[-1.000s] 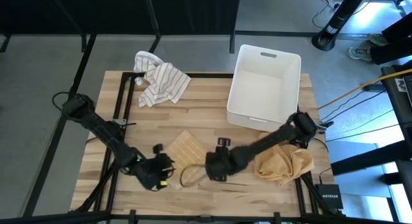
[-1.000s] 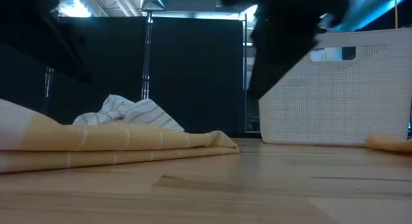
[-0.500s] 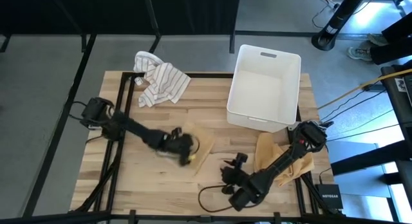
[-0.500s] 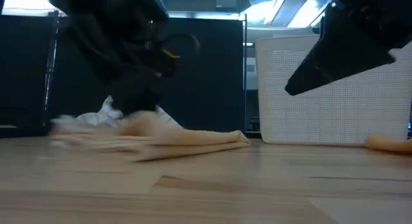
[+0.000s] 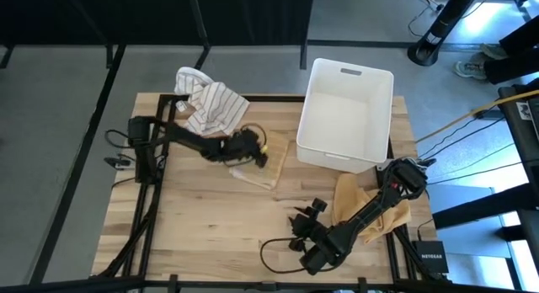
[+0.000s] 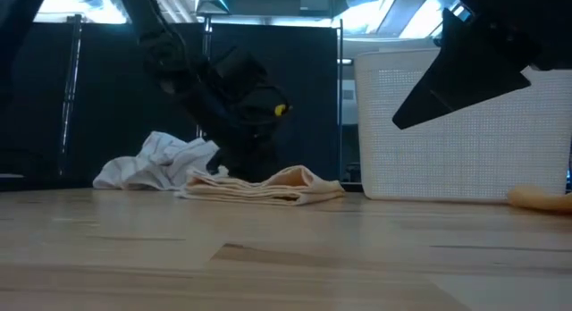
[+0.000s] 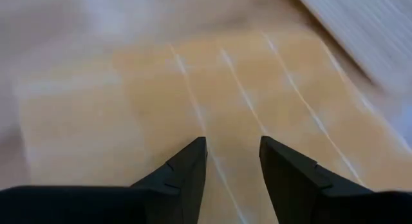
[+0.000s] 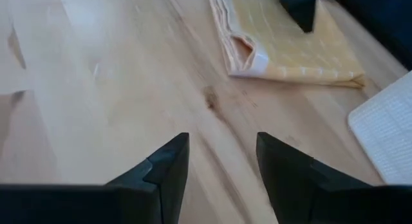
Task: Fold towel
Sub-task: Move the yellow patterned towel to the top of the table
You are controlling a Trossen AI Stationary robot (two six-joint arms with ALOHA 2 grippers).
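Folded towel (image 5: 263, 157) on table (image 5: 210, 221) mid-back, just left of bin (image 5: 347, 116). Striped cloth (image 5: 210, 108) behind-left of it, at back edge. Crumpled cloth (image 5: 375, 213) front-right, before the bin. Left gripper (image 5: 249, 150) over towel; right gripper (image 5: 296, 242) over bare front-middle of table.

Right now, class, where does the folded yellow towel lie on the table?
In the high view the folded yellow towel lies toward the table's far side, between the striped cloth and the white bin, with the left tool over it.
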